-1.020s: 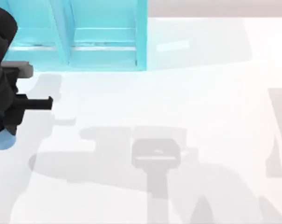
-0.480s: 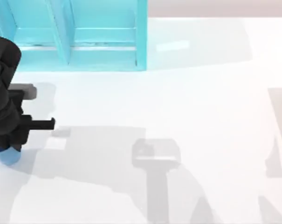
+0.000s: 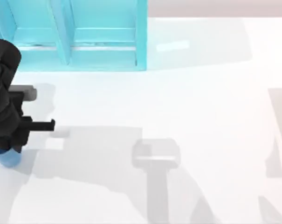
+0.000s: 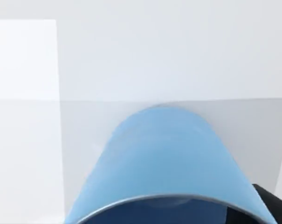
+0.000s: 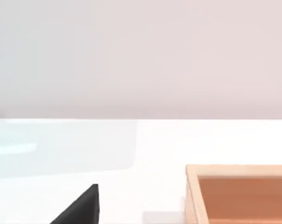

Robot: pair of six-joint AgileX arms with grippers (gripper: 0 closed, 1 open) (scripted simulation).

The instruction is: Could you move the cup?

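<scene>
The left end effector [image 3: 8, 140] sits over the cup [image 3: 8, 157] at the tabletop's [image 3: 178, 102] left edge, below the teal shelf [image 3: 75, 37]. It seems to grip it. Judged step: setting the cup down; next, open the fingers.

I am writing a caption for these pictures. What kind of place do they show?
Probably a real tabletop test scene, not a rendered one: a plain white table, a translucent turquoise shelf unit, and an orange box. The left arm's tool is over a blue cup.

Cup [image 3: 8, 157] under left hand [image 3: 10, 135] — table's [image 3: 187, 102] left edge
</scene>
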